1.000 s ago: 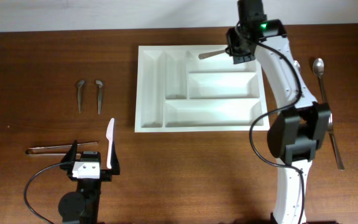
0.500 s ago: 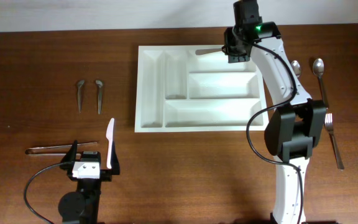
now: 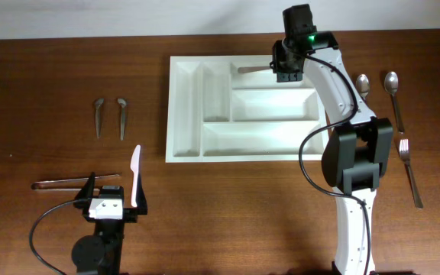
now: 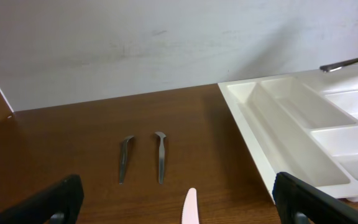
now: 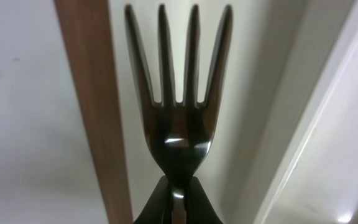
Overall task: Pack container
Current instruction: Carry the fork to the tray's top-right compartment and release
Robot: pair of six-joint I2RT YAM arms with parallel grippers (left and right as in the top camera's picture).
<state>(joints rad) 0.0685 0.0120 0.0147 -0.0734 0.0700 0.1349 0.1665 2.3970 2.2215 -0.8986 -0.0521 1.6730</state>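
My right gripper (image 3: pixel 285 67), clenched on the steel four-tined fork (image 3: pixel 252 69), holds it lengthwise above the far long compartment (image 3: pixel 260 79) of the white rectangular plastic tray (image 3: pixel 243 156).

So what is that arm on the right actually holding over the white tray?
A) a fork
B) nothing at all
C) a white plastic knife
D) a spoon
A: the right wrist view shows the four tines of a metal fork sticking out of the right gripper, which is shut on its neck. The overhead view places it above the top of the cutlery tray.
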